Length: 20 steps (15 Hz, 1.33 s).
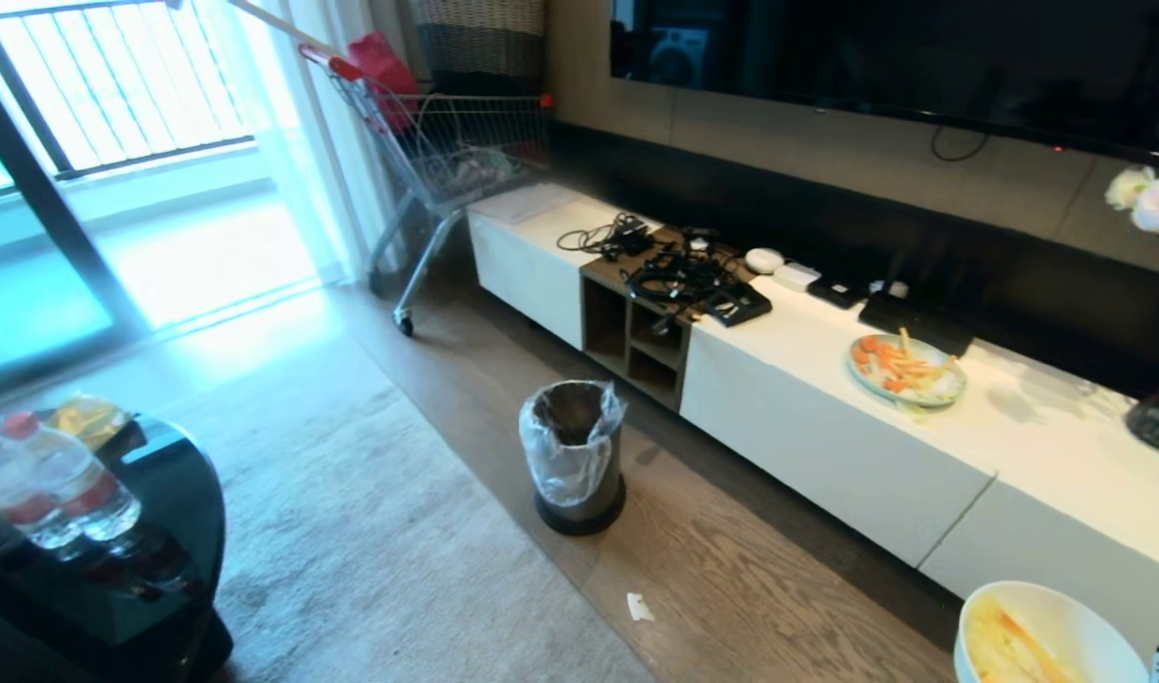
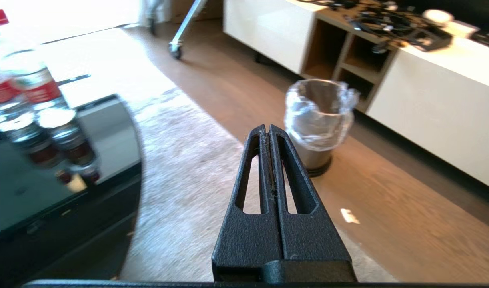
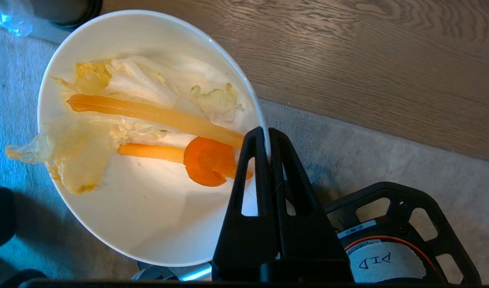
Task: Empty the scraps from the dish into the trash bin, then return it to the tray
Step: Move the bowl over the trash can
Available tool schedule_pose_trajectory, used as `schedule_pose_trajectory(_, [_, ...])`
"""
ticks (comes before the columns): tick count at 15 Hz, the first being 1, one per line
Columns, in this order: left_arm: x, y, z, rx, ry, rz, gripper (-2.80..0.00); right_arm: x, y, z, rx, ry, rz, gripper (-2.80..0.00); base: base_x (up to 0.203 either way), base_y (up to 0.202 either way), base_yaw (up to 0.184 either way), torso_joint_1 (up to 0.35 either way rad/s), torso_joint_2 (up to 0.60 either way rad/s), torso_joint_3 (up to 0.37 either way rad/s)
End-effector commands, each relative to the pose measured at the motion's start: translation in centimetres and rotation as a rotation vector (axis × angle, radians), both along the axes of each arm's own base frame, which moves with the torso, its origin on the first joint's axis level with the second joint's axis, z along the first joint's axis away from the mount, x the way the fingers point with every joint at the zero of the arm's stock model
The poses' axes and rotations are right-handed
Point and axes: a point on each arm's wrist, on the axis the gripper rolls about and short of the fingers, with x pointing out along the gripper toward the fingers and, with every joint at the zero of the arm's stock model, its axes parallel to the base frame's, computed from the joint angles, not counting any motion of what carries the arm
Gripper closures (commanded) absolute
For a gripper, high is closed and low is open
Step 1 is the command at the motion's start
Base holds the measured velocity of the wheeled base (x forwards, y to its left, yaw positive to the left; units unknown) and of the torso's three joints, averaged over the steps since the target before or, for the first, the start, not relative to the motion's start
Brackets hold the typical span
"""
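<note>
Fingers (image 3: 284, 160) of the right gripper (image 3: 267, 134) pinch the dish (image 3: 148, 208) rim, probably keeping the scraps (image 3: 148, 116) level, well short of the trash bin (image 1: 574, 455); the left gripper (image 2: 267, 130), pressed together, idles.

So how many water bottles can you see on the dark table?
2, both red-labelled: one water bottle stands on the dark table at the robot's left, the other bottle beside it at the picture's edge. More may be out of view.
</note>
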Motion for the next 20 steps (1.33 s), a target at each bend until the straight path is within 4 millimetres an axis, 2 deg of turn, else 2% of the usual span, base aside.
schedule_pose_trajectory(1, [0.0, 0.0, 0.01, -0.001, -0.001, 0.0, 0.0, 0.05, 0.03, 0.09, -0.001, -0.003, -0.002, 0.0, 0.0, 0.008, -0.161, 0.007, 0.0, -0.002])
schedule_pose_trajectory(3, [0.0, 0.0, 0.01, -0.001, -0.001, 0.0, 0.0, 0.05, 0.03, 0.09, -0.002, -0.003, -0.001, 0.0, 0.0, 0.004, -0.116, 0.002, 0.0, 0.001])
schedule_pose_trajectory(20, [0.0, 0.0, 0.01, -0.001, -0.001, 0.0, 0.0, 0.11, 0.17, 0.56, -0.011, -0.041, 0.042, 0.0, 0.0, 0.0, 0.0, 0.0, 0.0, 0.0])
